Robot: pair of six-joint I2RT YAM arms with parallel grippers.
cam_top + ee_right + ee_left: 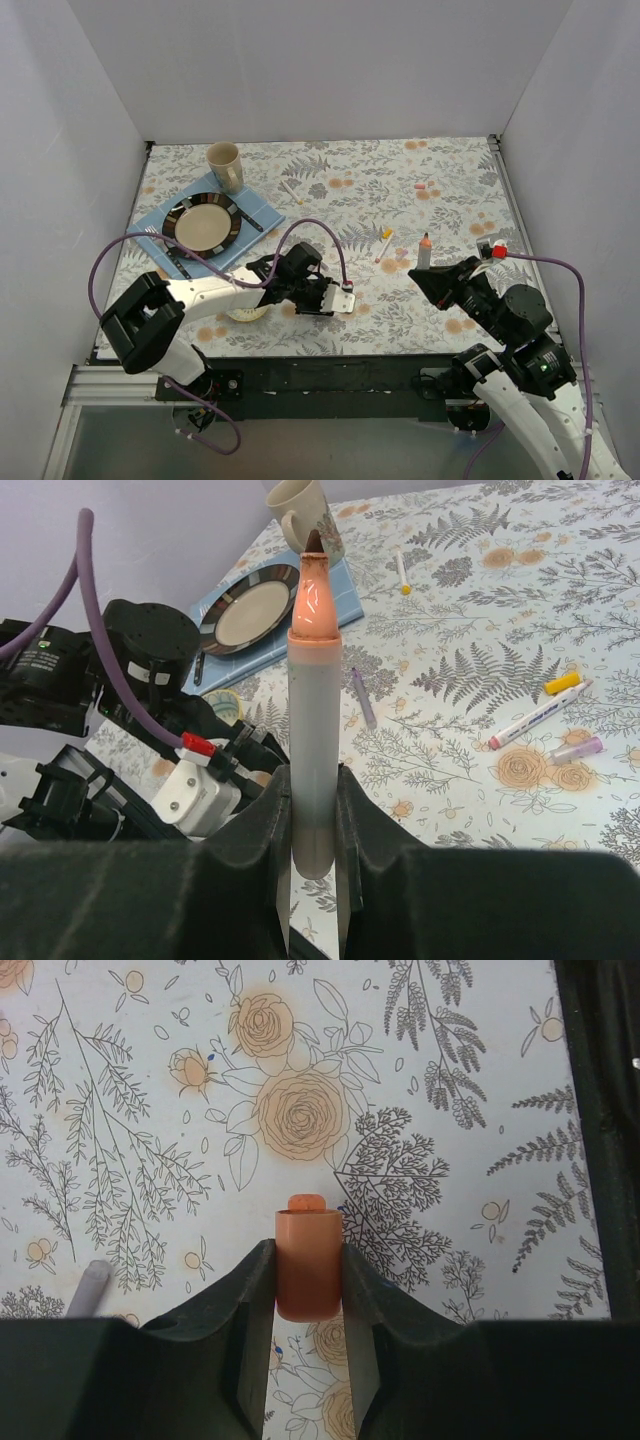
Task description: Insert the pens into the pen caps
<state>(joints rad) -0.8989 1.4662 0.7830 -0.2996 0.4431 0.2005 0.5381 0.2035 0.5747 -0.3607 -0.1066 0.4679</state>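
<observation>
Though pen (424,250) shows overhead, orange cap (308,1265) shows wrist-only.

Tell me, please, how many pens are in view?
4: orange pen in the right gripper, yellow-tipped pen near the cup, purple pen mid-table, pink pen beside the yellow cap.
</observation>
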